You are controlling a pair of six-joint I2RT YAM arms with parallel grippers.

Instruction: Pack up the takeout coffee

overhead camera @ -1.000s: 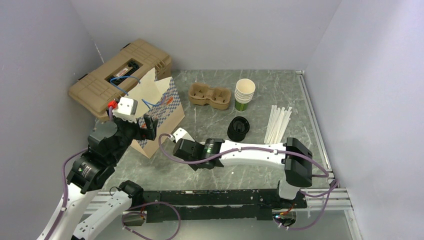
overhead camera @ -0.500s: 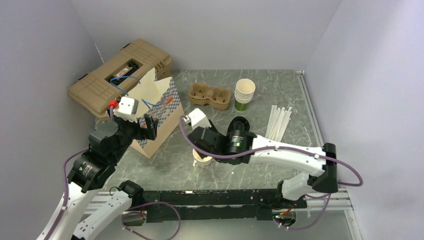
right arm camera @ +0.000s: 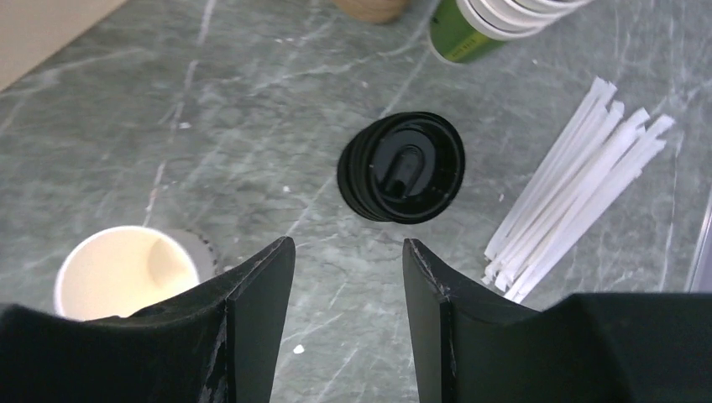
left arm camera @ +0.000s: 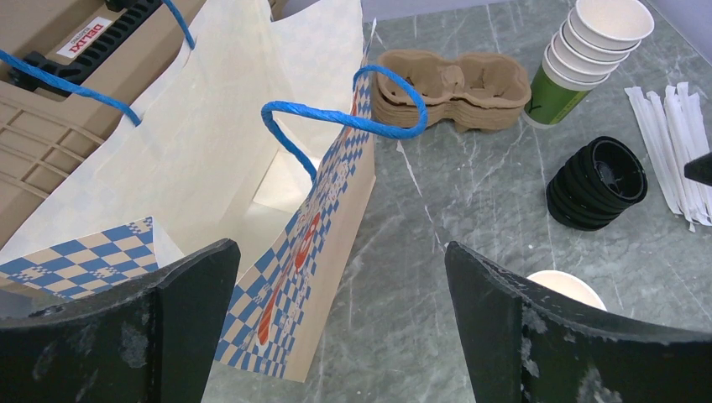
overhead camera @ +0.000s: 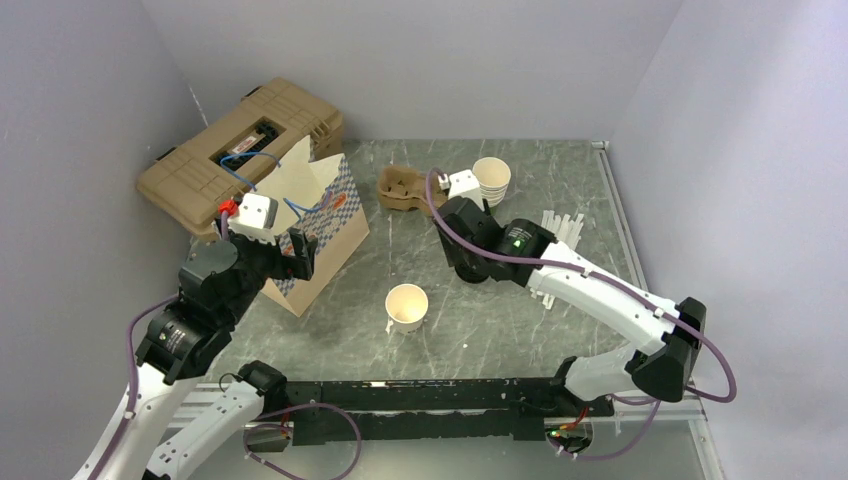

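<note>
While left gripper (left arm camera: 337,252) hangs spread wide, empty, at paper bag (overhead camera: 325,215) near edge, lidless paper cup (overhead camera: 407,305) stands mid-table right of bag, unpacked. Black lid stack (right arm camera: 401,166) further right. Right gripper (right arm camera: 346,248) above it, jaws parted, empty. Best: centre over stack, pinch top lid only, lift straight.

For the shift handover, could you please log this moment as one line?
cup: lidless, upright | right gripper: open, empty, facing lid stack | left gripper: open, empty, at paper bag
</note>
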